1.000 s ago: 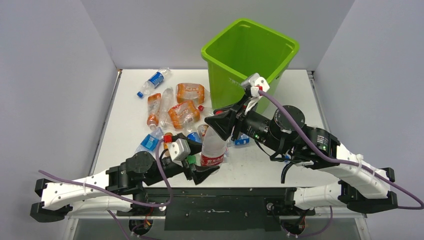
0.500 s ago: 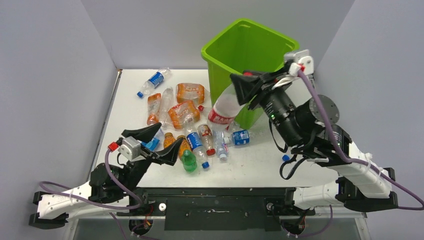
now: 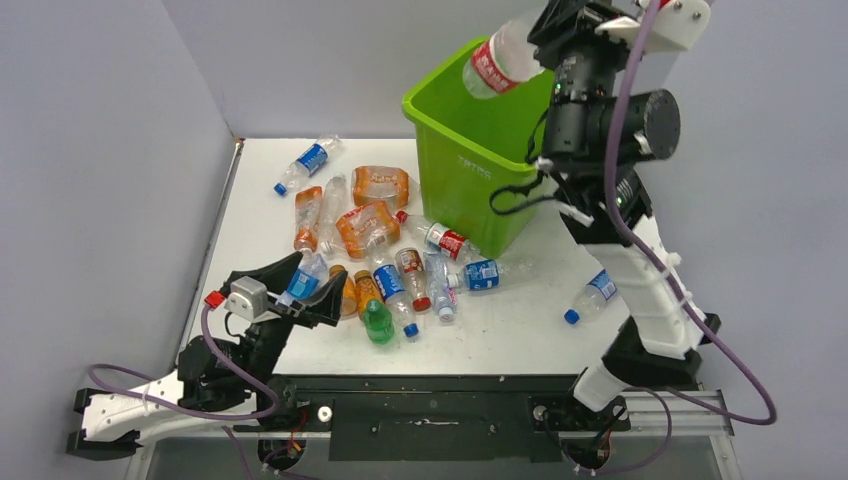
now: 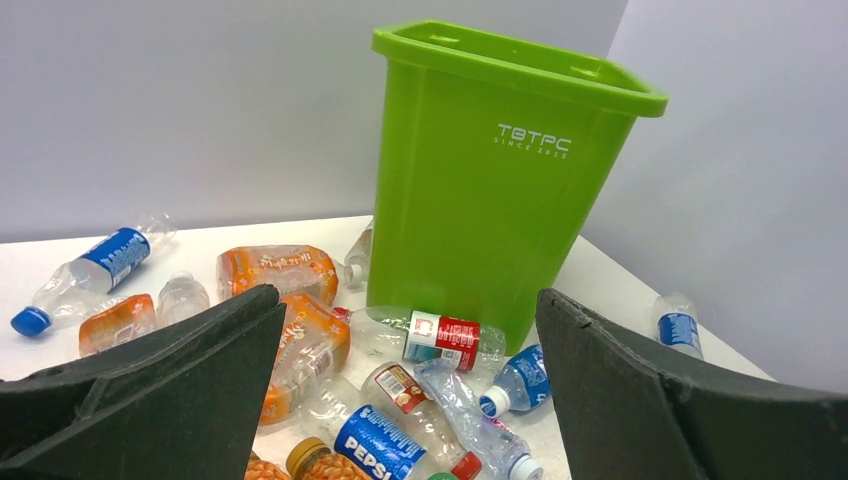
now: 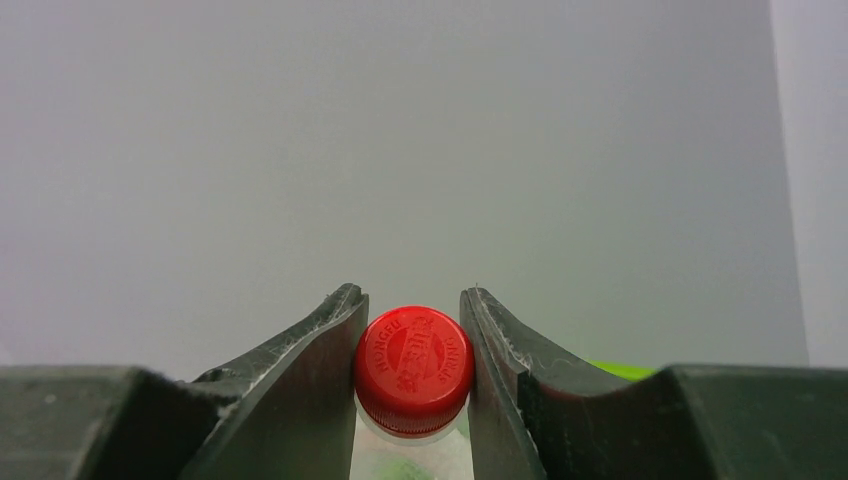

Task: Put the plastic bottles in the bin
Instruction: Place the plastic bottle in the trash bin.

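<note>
one green bin (image 3: 470, 180) fills the upper centre of the top view. at lower left the left gripper (image 3: 320, 280) gapes wide and empty beside the loose bottles (image 3: 385, 265). over the bin's mouth, it seems, the right gripper (image 3: 548, 28) holds a red-labelled bottle (image 3: 497, 62) tilted, base down-left, neck up-right. only the right wrist view shows the jaws pinching its red cap (image 5: 413, 365).

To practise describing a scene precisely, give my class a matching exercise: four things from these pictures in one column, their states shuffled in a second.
Things
1. right gripper
2. left gripper
3. bin
4. small green bottle

States
A. open, holding nothing
B. standing upright
C. shut on the red-capped bottle
D. lying on the table

Pairs: 1-C, 2-A, 3-B, 4-D
</note>
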Action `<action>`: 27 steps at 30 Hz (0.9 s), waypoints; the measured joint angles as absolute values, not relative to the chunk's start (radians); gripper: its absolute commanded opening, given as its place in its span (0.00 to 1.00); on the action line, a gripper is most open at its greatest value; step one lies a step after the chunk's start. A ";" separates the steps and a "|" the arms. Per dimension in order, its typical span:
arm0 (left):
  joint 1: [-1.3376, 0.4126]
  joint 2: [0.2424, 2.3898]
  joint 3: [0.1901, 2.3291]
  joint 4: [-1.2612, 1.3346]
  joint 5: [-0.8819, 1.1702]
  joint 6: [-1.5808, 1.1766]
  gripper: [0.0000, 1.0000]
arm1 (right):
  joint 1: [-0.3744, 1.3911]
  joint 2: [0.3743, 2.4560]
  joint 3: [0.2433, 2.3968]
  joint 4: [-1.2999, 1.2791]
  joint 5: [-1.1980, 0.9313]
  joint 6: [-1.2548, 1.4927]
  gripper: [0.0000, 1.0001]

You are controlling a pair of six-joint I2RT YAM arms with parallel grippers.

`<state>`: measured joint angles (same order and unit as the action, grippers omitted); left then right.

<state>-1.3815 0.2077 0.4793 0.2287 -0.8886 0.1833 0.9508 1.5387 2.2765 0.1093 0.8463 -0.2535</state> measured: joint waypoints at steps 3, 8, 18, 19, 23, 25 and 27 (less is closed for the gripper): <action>-1.389 0.203 0.479 0.229 -0.899 0.177 0.96 | 0.794 1.641 2.383 0.089 0.797 -0.183 0.05; -1.414 0.206 0.477 0.226 -0.917 0.170 0.96 | 0.406 1.683 2.245 0.036 0.683 0.119 0.05; -1.506 0.196 0.475 0.226 -0.988 0.221 0.96 | 0.296 1.855 2.355 0.008 0.638 0.144 0.05; -1.510 0.192 0.474 0.227 -0.994 0.224 0.96 | 0.296 1.852 2.343 0.018 0.636 0.125 0.05; -1.526 0.171 0.469 0.234 -1.014 0.247 0.96 | 0.266 1.848 2.321 -0.010 0.598 0.101 0.05; -1.535 0.158 0.463 0.240 -1.022 0.257 0.96 | 0.239 1.848 2.321 -0.049 0.571 0.121 0.05; -1.545 0.147 0.455 0.252 -1.032 0.272 0.96 | 0.215 1.848 2.318 -0.078 0.538 0.156 0.05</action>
